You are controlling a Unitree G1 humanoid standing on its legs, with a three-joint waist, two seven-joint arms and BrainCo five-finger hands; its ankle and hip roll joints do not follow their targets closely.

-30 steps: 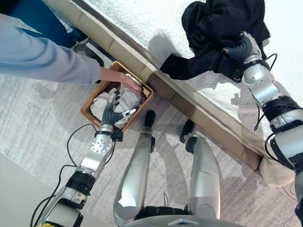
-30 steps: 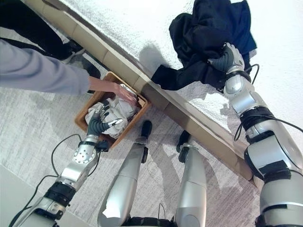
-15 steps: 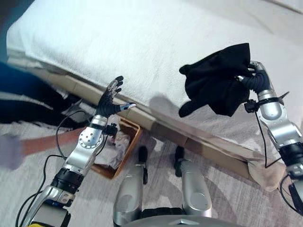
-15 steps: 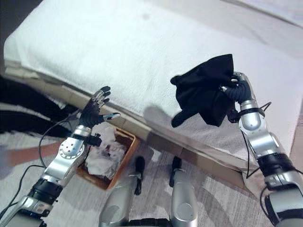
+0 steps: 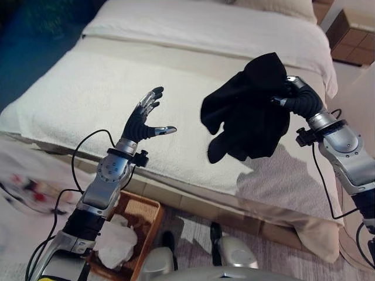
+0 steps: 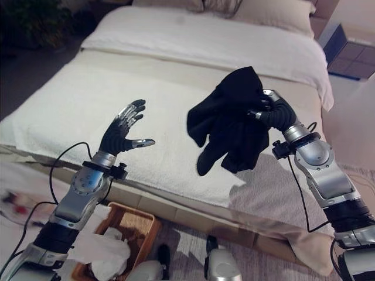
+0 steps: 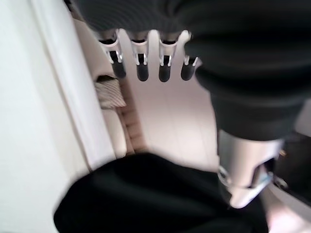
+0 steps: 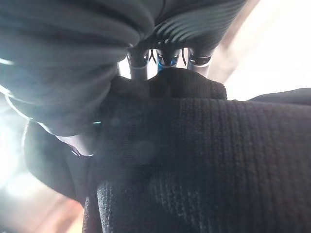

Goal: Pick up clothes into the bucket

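Note:
A black garment [image 5: 249,111] hangs in the air above the white bed [image 5: 88,88], and my right hand [image 5: 296,99] is shut on its upper edge. Its knit [image 8: 204,160] bunches against that hand's fingers in the right wrist view. My left hand [image 5: 140,120] is raised over the bed's near side, open, fingers straight and spread, holding nothing. Past its fingers [image 7: 141,68] in the left wrist view lies the black garment [image 7: 146,194]. A woven basket [image 5: 137,219] stands on the floor below my left arm, with white cloth [image 5: 117,243] in it.
The bed's front edge [image 5: 234,202] runs across in front of me, with a beige cover hanging at its right corner [image 5: 319,231]. A nightstand [image 5: 351,35] stands at the far right. Pillows [image 6: 275,12] lie at the head of the bed.
The camera has tilted up from the floor to the bed. My right hand has lifted the black garment off the bed. My left hand rose from the basket; the person's arm is gone.

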